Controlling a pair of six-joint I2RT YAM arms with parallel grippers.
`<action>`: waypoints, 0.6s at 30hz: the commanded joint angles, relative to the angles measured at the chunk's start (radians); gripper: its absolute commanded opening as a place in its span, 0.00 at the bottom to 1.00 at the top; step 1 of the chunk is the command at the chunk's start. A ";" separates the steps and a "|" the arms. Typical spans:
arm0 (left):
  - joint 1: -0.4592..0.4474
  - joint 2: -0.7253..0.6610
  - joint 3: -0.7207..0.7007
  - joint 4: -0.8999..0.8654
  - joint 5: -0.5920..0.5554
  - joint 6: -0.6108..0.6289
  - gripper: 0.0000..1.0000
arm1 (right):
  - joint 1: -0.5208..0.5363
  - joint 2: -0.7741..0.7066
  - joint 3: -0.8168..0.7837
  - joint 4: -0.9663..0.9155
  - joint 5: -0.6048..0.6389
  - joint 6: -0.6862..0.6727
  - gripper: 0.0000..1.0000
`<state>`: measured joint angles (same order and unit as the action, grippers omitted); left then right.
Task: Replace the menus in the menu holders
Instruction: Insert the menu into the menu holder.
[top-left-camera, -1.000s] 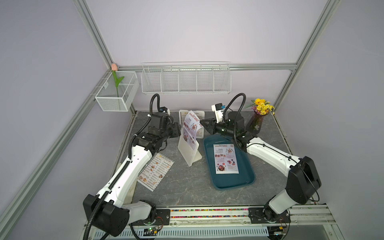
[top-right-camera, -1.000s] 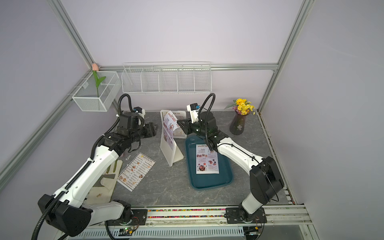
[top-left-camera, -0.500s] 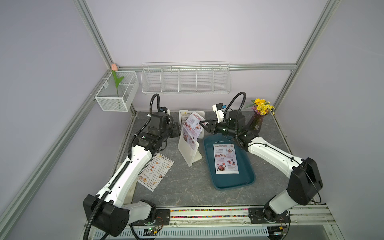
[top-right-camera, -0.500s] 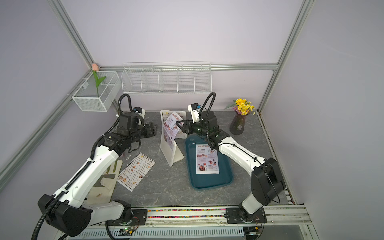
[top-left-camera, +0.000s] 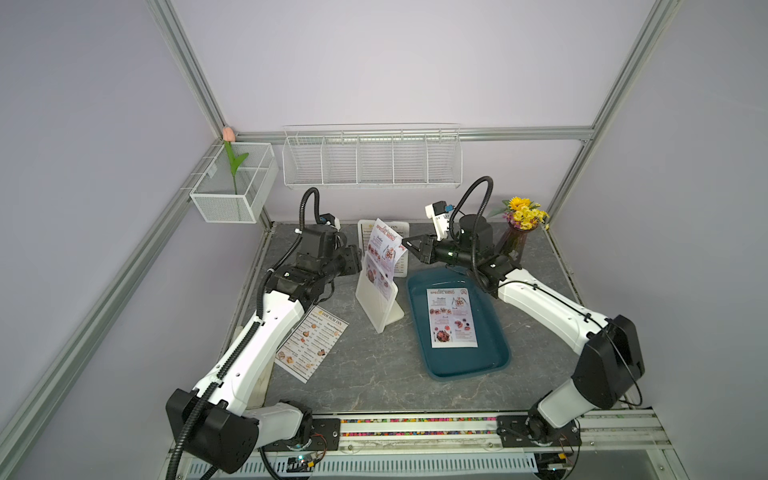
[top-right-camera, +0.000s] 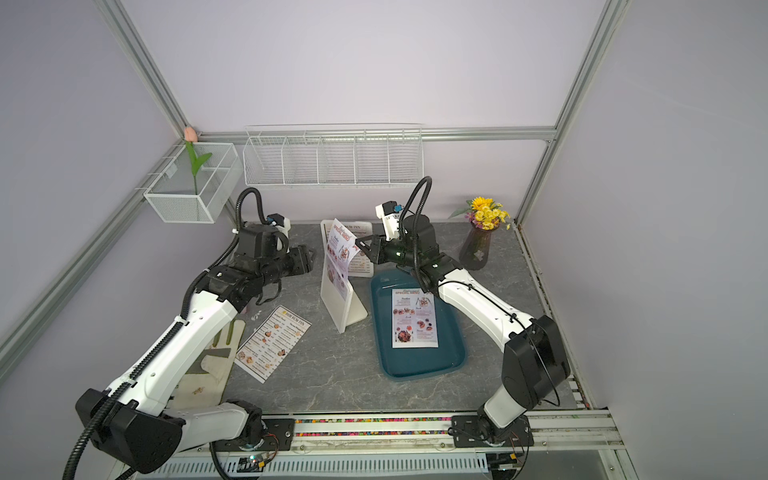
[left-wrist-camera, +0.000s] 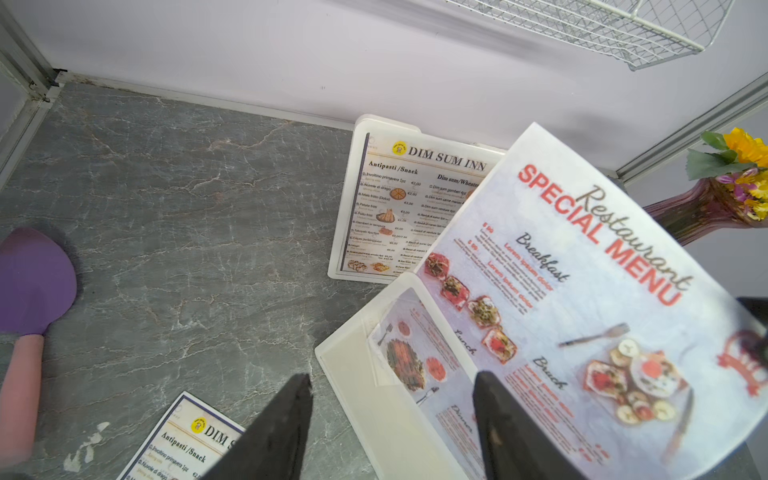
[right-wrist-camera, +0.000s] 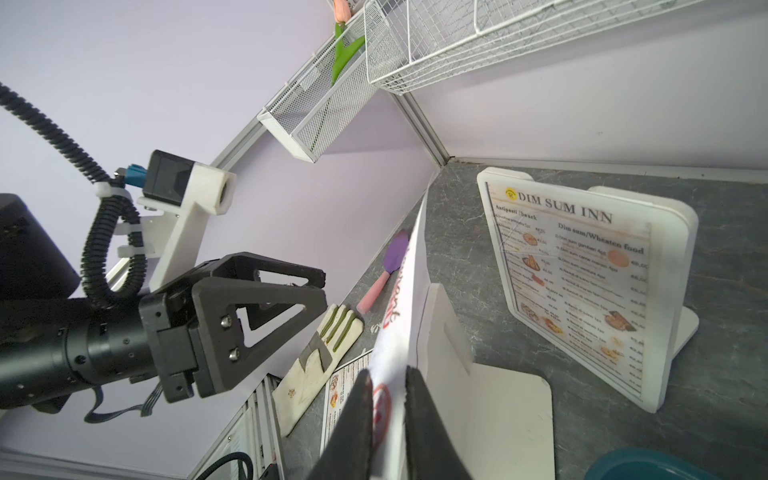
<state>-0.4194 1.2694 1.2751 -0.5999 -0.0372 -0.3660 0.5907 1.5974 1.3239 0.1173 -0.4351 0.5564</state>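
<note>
The menu (left-wrist-camera: 582, 266), clamped in the right gripper (right-wrist-camera: 388, 374), should be fed straight into the holder (top-left-camera: 380, 309); the left gripper (left-wrist-camera: 392, 378) is parted alongside.

Plain lilac walls (top-left-camera: 395, 62), silver frame posts (top-left-camera: 187, 68) in the corners, grey marble-look bench (top-left-camera: 374, 374). White wire rack (top-left-camera: 372, 156) on the back wall, mesh box (top-left-camera: 232, 203) with a pink tulip (top-left-camera: 227, 134), flower vase (top-left-camera: 517, 243) in the far corner

Robot lab cell — aluminium frame (top-left-camera: 519, 134), bare walls (top-left-camera: 395, 62)
</note>
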 joint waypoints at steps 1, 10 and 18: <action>-0.002 -0.018 0.000 0.006 -0.014 -0.011 0.64 | 0.007 0.003 0.016 -0.032 0.008 -0.023 0.15; -0.002 -0.010 0.013 0.009 -0.011 -0.011 0.64 | 0.010 -0.052 -0.018 -0.082 0.080 -0.116 0.13; -0.002 -0.005 0.019 0.010 -0.011 -0.011 0.64 | 0.010 -0.071 -0.020 -0.123 0.107 -0.191 0.13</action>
<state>-0.4194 1.2694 1.2751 -0.5995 -0.0372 -0.3656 0.5938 1.5635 1.3163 0.0116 -0.3470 0.4171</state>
